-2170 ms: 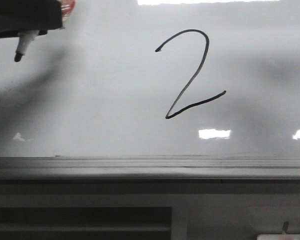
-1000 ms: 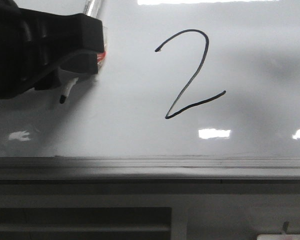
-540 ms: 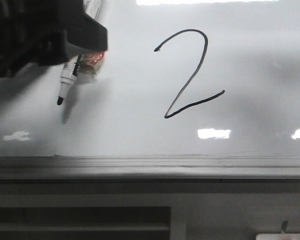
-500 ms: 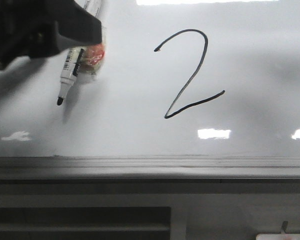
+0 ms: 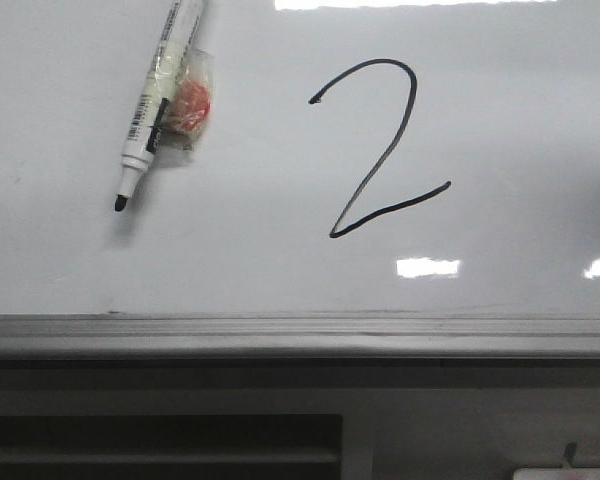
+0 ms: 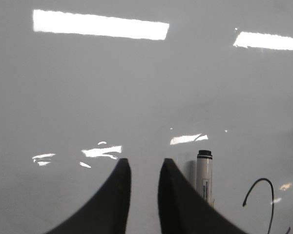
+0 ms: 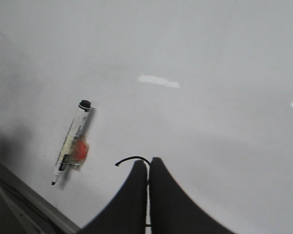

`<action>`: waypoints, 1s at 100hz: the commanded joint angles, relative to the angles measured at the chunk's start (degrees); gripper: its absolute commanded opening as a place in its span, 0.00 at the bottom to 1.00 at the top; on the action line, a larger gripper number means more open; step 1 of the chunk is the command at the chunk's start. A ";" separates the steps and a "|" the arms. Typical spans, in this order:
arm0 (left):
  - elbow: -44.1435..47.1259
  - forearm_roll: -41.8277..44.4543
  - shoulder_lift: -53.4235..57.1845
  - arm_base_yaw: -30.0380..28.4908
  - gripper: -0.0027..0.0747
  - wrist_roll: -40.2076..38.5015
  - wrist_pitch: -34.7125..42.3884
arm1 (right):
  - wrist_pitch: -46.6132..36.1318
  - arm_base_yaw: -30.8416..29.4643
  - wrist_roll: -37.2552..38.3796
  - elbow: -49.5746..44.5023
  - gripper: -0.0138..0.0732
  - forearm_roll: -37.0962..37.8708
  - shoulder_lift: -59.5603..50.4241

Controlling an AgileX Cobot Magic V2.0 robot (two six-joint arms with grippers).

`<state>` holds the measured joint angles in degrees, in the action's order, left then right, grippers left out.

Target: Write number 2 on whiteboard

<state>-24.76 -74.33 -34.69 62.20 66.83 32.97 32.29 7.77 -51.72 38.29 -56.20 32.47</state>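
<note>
Number 2 (image 5: 378,150): a thin black stroke stood on the whiteboard (image 5: 500,120), right of centre in the front view, with a curved top and a base line that rose to the right. It looked whole, so I judged the writing itself done.

Marker (image 5: 151,110): the white pen lay flat against the board in the upper left of the front view, black tip pointing down and its far end cut off by the picture's top edge. Nothing gripped it. It was probably set well apart from the digit so the ink would not be smeared.

Red piece (image 5: 190,106): a small red-orange lump in clear wrap sat just beside the marker barrel, touching it; possibly it was what fixed the pen to the board, though that could not be told.

Left gripper (image 6: 144,173): its jaws stood a narrow gap apart and held nothing; the marker's end showed just beside them, not between them.

Right gripper (image 7: 148,168): its jaws were almost together, only a sliver between, empty, hovering near the top curve of the digit.

Ledge (image 5: 300,335): the grey rail ran along the board's lower edge, bare where seen.
</note>
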 commanded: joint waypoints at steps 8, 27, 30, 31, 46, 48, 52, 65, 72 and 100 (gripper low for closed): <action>-1.14 -2.00 4.53 0.03 0.01 11.43 -10.26 | -7.47 -0.38 -3.49 -7.40 0.08 -1.90 -9.88; 3.19 1.92 7.87 0.03 0.01 11.43 -19.58 | -6.98 -0.38 -3.54 -17.47 0.08 -2.28 -23.35; 4.23 1.92 8.48 0.03 0.01 11.43 -20.49 | -6.98 -0.38 -3.54 -18.66 0.08 -2.59 -25.08; 4.65 1.92 8.80 0.03 0.01 11.43 -20.61 | -6.98 -0.38 -3.54 -18.95 0.08 -2.59 -25.93; 7.89 1.31 14.30 0.03 0.01 11.19 -21.65 | -6.98 -0.38 -2.79 -23.56 0.08 -2.68 -33.01; 8.08 1.19 14.95 0.03 0.01 11.19 -21.65 | -6.98 -0.38 -2.65 -23.99 0.08 -2.68 -34.00; 8.59 0.66 17.25 0.03 0.01 11.19 -21.54 | -6.90 -0.38 -2.51 -24.57 0.08 -2.94 -33.99; 9.55 0.29 21.94 0.03 0.01 11.19 -21.31 | -7.47 -0.38 -2.53 -25.26 0.08 -4.33 -33.47; 9.54 0.29 22.98 0.03 0.01 11.19 -21.31 | -7.22 -0.38 -2.53 -25.26 0.08 -4.33 -33.47; 9.54 -0.77 23.08 0.03 0.01 11.19 -21.79 | -6.45 -0.38 -2.53 -25.26 0.08 -4.38 -33.47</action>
<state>-13.72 -75.24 -11.00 62.20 78.22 10.88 28.29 7.77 -54.22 11.79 -58.55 -0.68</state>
